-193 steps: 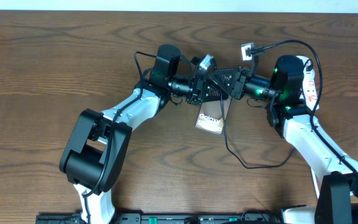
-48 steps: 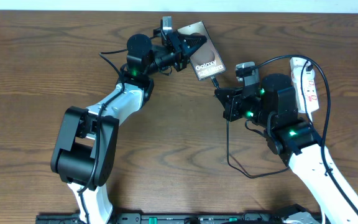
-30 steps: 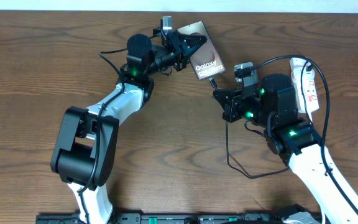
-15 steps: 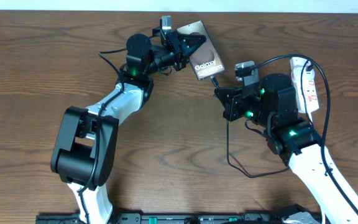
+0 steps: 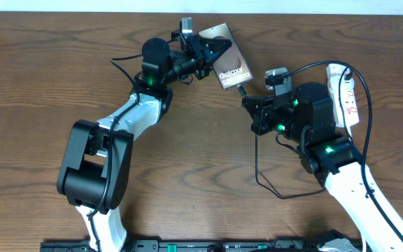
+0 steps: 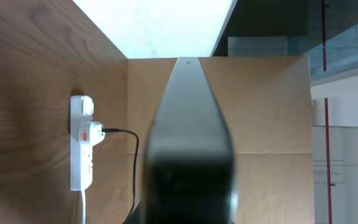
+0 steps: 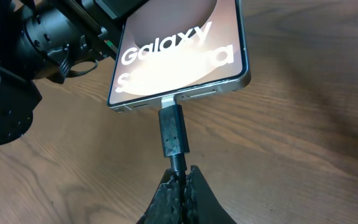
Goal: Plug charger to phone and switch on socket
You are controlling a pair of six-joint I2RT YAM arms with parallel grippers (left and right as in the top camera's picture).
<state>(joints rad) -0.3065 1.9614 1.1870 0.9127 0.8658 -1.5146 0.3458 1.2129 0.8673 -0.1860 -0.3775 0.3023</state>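
The phone (image 5: 231,61), dark with white "Galaxy" lettering, is held tilted above the table's back by my left gripper (image 5: 205,50), which is shut on its far end. In the left wrist view the phone (image 6: 188,124) shows edge-on and blurred. My right gripper (image 7: 180,177) is shut on the charger's thin black cable just behind its black connector (image 7: 171,130). The connector's metal tip sits at the port in the phone's lower edge (image 7: 179,50). The socket (image 5: 346,94), a white power strip with red markings, lies at the right, beside the right arm.
The charger cable (image 5: 257,161) runs down from the right gripper and loops on the wooden table in front of the right arm. In the left wrist view the power strip (image 6: 82,149) shows a white plug with a black cable in it and a white cord leading off.
Since 6.4 s ago the left gripper has carried the phone from the table's middle up to the back, and the right gripper has drawn back. Over the last second almost nothing moves.
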